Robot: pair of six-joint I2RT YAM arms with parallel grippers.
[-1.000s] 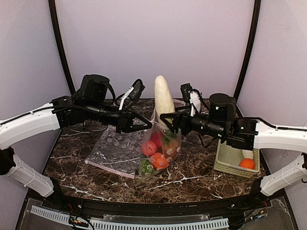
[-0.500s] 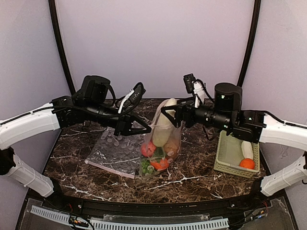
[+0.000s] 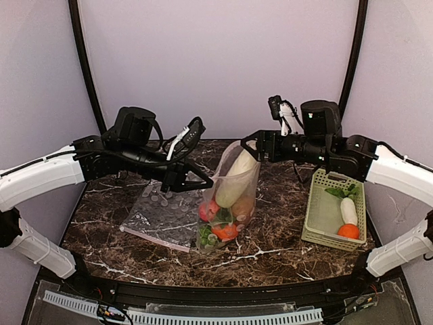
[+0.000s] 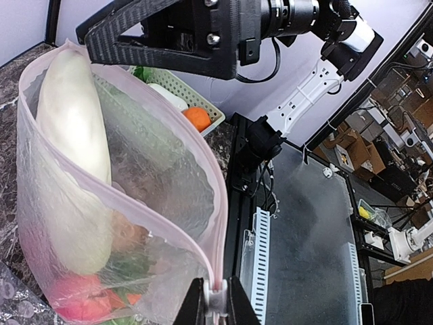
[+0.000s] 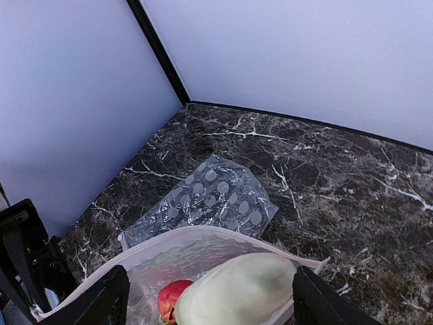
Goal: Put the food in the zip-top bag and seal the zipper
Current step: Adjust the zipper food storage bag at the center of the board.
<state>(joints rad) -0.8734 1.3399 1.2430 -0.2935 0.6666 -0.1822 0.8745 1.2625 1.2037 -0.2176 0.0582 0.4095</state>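
The clear dotted zip-top bag (image 3: 238, 203) stands upright mid-table with its mouth open. In it are a big white radish (image 3: 235, 177), a red apple (image 3: 208, 211), an orange piece (image 3: 224, 231) and greens. My left gripper (image 3: 207, 181) is shut on the pink zipper (image 4: 169, 217) at the mouth's left corner (image 4: 216, 301). My right gripper (image 3: 252, 145) is open and empty just above the mouth's right side. In the right wrist view its fingers (image 5: 111, 298) straddle the radish (image 5: 237, 291) without touching it.
A second dotted bag (image 3: 162, 210) lies flat left of the standing bag, also in the right wrist view (image 5: 203, 200). A pale green basket (image 3: 318, 233) at the right holds a small white radish (image 3: 348, 211), an orange (image 3: 348, 231) and greens.
The right gripper lowered the white radish into the bag, let it go and drew back up to the right. The left gripper kept hold of the bag's corner.
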